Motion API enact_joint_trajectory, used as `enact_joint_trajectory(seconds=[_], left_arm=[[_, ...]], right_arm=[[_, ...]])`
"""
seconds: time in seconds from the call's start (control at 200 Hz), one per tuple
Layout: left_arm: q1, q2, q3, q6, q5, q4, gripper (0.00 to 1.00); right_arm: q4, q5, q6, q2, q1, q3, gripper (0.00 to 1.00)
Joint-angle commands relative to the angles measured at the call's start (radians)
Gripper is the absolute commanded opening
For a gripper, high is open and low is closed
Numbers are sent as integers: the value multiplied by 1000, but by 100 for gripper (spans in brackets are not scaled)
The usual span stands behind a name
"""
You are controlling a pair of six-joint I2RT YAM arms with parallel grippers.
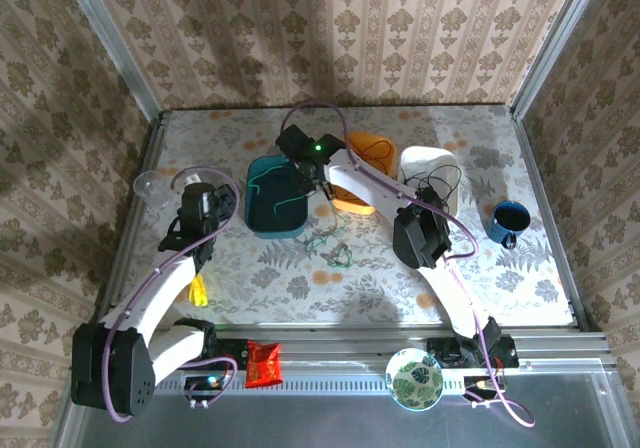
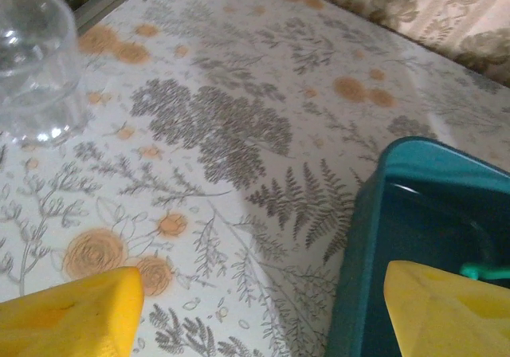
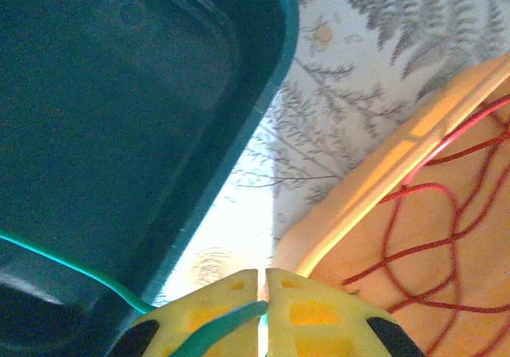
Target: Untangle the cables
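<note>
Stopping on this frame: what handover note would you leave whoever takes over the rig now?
Left claw: open, empty, beside the teal plastic bin.
Right claw: shut on the thin green cable at that bin's rim.
Thin red cable lies in the orange plastic bin, thin black cable in the white bin; both look sorted.
Remaining: green cable partly lies on the floral table; probably gather it into the teal bin.

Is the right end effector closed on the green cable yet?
Shut on it: the right end effector pinches the green cable, which trails into the teal bin.
</note>
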Motion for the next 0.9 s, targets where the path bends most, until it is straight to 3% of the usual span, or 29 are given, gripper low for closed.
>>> enact_joint_trajectory(seconds=[0.0,0.15,0.255,0.335,0.475,0.69,0.89], left_arm=[[6,-2,75,111,114,11,80],[5,25,111,135,219,25,80],[6,57,130,133,264,33,80],[6,89,138,121,280,39,80],[6,134,131,103,300,75,79],[-9,176,115,95,362,129,78],[-169,192,136,312,548,110,78]], right_arm=[[-24,123,-152,-57,32,17,12],[42,202,-261,-59,80,-28,16],[101,261,-304,-54,97,-47,36],[131,252,-301,-64,99,-49,44],[158,182,-251,-111,96,-56,46],[306,50,-136,-282,75,-225,48],[394,-127,78,-538,-10,-563,48]])
